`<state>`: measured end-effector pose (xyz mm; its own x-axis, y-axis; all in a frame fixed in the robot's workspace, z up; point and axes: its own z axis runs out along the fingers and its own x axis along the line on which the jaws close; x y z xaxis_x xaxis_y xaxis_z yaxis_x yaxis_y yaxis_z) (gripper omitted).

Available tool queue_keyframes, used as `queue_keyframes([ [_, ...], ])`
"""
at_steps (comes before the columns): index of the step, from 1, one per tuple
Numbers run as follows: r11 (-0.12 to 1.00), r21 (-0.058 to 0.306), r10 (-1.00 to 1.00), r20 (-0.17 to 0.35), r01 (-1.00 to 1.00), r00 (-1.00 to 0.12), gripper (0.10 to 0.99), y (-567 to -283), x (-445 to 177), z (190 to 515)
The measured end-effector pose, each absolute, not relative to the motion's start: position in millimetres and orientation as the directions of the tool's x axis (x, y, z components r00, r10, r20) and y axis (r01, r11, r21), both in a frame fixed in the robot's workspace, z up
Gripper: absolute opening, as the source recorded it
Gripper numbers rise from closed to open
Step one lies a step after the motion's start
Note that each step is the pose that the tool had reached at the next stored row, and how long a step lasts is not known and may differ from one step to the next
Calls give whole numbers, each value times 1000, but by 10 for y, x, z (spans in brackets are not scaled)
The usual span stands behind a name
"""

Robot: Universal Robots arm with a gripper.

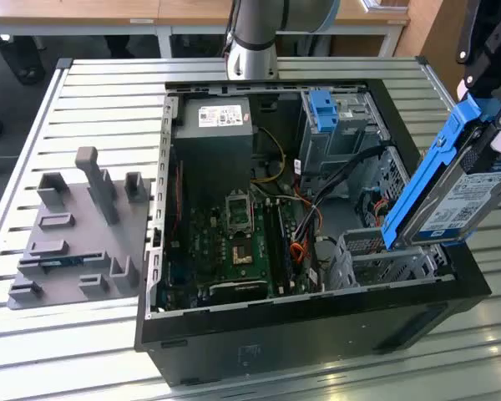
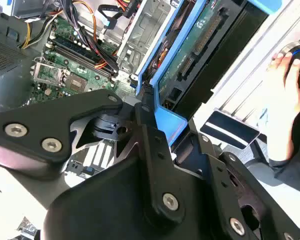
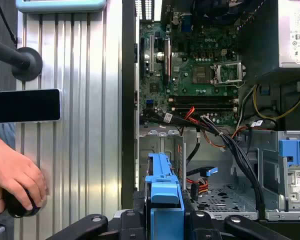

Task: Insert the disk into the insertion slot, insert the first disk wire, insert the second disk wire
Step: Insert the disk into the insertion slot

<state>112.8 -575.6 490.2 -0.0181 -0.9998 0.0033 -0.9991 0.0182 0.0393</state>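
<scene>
In the exterior view the disk (image 1: 461, 194), silver-grey with a white label in a bright blue carrier, hangs steeply tilted over the open computer case's right end. My gripper (image 1: 484, 125) is shut on its upper end. Its lower edge is just above the insertion slot (image 1: 376, 255), a low perforated silver cage at the near right corner of the case. The second wrist view shows my black fingers (image 2: 145, 107) clamping the blue carrier (image 2: 166, 122), with the disk's green underside (image 2: 190, 55) beyond. In the first wrist view the carrier (image 3: 162, 187) points down at the slot (image 3: 155, 142).
A taller grey cage with a blue latch (image 1: 330, 125) stands behind the slot. Loose black and orange cables (image 1: 342, 175) run between them. A grey fixture plate (image 1: 75, 234) lies on the slatted table. A person's hand (image 3: 15, 177) and a dark phone (image 3: 27, 105) are beside the case.
</scene>
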Motion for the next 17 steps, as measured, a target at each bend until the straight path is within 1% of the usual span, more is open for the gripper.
queue_keyframes([
  [9,18,39,-1000,3,-999,-18,365,-5756,1128,4901],
  [17,22,30,-1000,3,-999,-22,365,-5754,1065,4873],
])
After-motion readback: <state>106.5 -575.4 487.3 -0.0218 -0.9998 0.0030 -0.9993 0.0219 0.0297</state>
